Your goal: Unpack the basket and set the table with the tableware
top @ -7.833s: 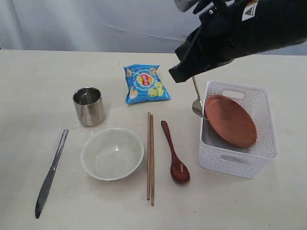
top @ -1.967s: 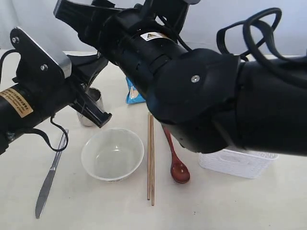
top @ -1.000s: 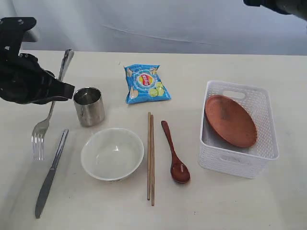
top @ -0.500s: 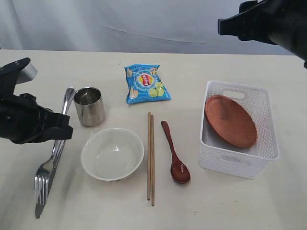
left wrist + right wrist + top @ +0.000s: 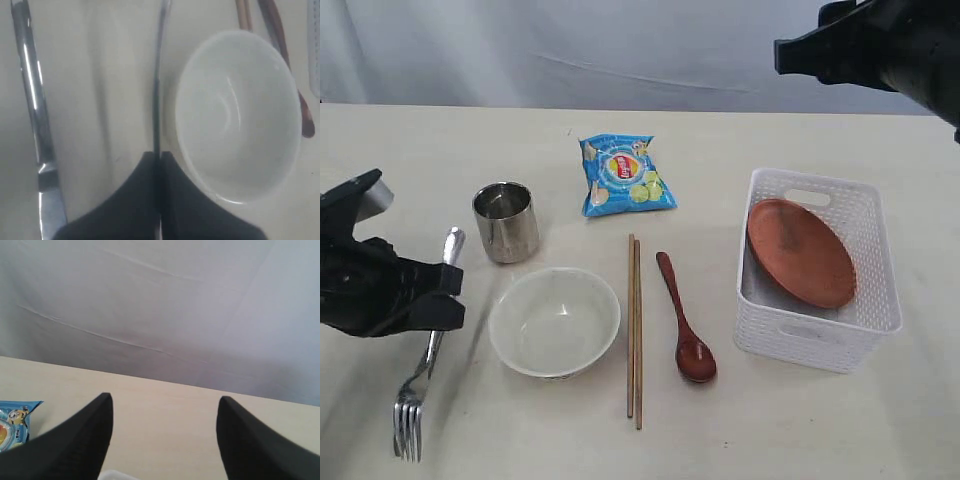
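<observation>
My left gripper (image 5: 442,298) (image 5: 157,154) is shut on the handle of the steel fork (image 5: 420,385) (image 5: 157,75), which hangs tines-down just left of the white bowl (image 5: 554,320) (image 5: 235,115). The knife (image 5: 30,100) lies on the table beside the fork. The steel cup (image 5: 506,220), chopsticks (image 5: 633,330) and wooden spoon (image 5: 685,330) lie on the table (image 5: 770,430). The brown plate (image 5: 800,250) leans inside the white basket (image 5: 820,345). My right gripper (image 5: 800,52) (image 5: 162,400) hovers open and empty above the far right.
A blue crisp packet (image 5: 623,175) (image 5: 12,430) lies behind the chopsticks. A grey cloth backdrop (image 5: 570,50) runs along the table's far edge.
My left gripper has carried the fork down and toward the front edge, so its tines now sit low beside the bowl. The right arm has moved to a new spot, slightly higher.
</observation>
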Motion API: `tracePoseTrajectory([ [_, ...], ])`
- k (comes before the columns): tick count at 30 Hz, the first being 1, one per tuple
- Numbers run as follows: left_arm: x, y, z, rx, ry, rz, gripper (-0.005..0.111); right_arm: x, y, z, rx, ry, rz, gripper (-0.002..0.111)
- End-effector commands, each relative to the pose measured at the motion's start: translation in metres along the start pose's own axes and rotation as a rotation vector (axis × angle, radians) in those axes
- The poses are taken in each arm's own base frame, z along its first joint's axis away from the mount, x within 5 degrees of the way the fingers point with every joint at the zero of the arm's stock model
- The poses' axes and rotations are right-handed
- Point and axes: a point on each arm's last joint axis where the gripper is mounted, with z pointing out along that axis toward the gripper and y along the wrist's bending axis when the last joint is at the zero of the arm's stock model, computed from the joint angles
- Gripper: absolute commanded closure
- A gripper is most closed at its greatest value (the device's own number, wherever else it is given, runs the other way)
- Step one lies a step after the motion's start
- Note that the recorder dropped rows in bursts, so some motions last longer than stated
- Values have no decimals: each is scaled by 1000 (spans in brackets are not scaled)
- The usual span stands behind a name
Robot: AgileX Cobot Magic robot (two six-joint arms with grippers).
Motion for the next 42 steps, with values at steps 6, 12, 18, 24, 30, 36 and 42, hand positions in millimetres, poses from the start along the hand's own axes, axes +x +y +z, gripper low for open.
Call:
tracePoseTrajectory([
  [6, -13, 11, 29, 33, 100, -19, 107, -1, -3, -1, 8, -8, -4, 51],
  [12, -13, 13, 34, 42, 107, -11, 107, -1, -3, -1, 6, -8, -4, 51],
  [18, -12, 15, 46, 101, 121, -28, 107, -1, -3, -1, 6, -8, -4, 51],
  [24, -10, 22, 56, 85, 125, -50, 107, 0, -3, -1, 6, -6, -3, 51],
  [30, -11, 23, 58, 85, 113, -42, 107, 0, -3, -1, 6, -6, -3, 51],
  [36, -12, 27, 58, 46, 97, -38, 107, 0, -3, -1, 6, -6, 10, 51],
  [42, -13, 27, 58, 38, 93, -56, 106, 0, -3, -1, 6, -7, 7, 51],
])
